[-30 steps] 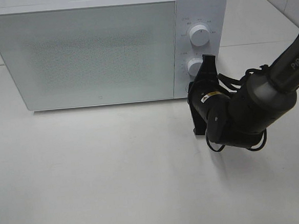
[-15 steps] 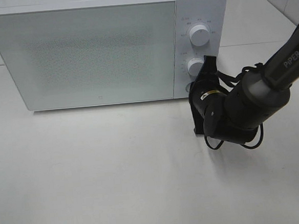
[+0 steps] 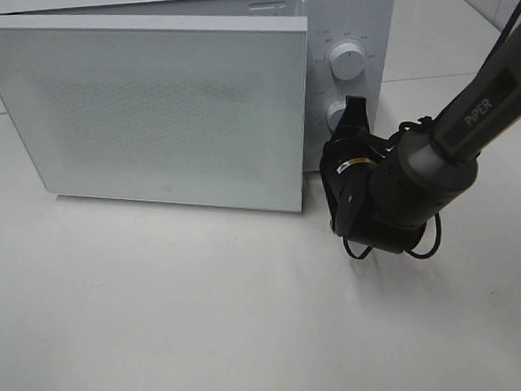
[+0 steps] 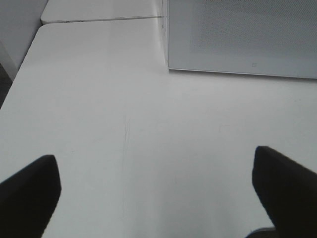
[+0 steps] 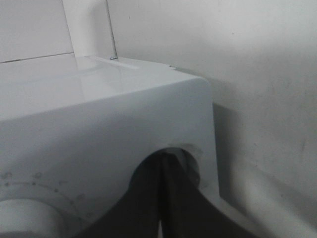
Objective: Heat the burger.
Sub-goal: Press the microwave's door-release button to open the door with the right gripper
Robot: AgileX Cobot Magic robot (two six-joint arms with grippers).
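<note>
Left gripper (image 4: 154, 166) hangs released: its two dark fingers (image 4: 29, 193) stand wide apart and hold nothing, with only the bare white table (image 4: 99, 114) under them. In front of this gripper, well apart from it, stands the white microwave (image 3: 346, 10). The door (image 3: 147, 114) of the microwave is a little open; its free edge, the one beside the control panel (image 3: 343, 29), stands out from the body.

Right gripper (image 3: 353, 117) is clenched and grasps nothing. The free edge of the door is just to its left. The lower knob (image 3: 335, 116) is just beside its tips and partly hidden by them, and the upper knob (image 3: 348, 62) is above it, a little apart. In the right wrist view the closed fingers (image 5: 146, 198) reach into a round hollow (image 5: 171, 157) near the lower corner of the panel. The burger shows in none of the views, so I cannot tell where it is.
</note>
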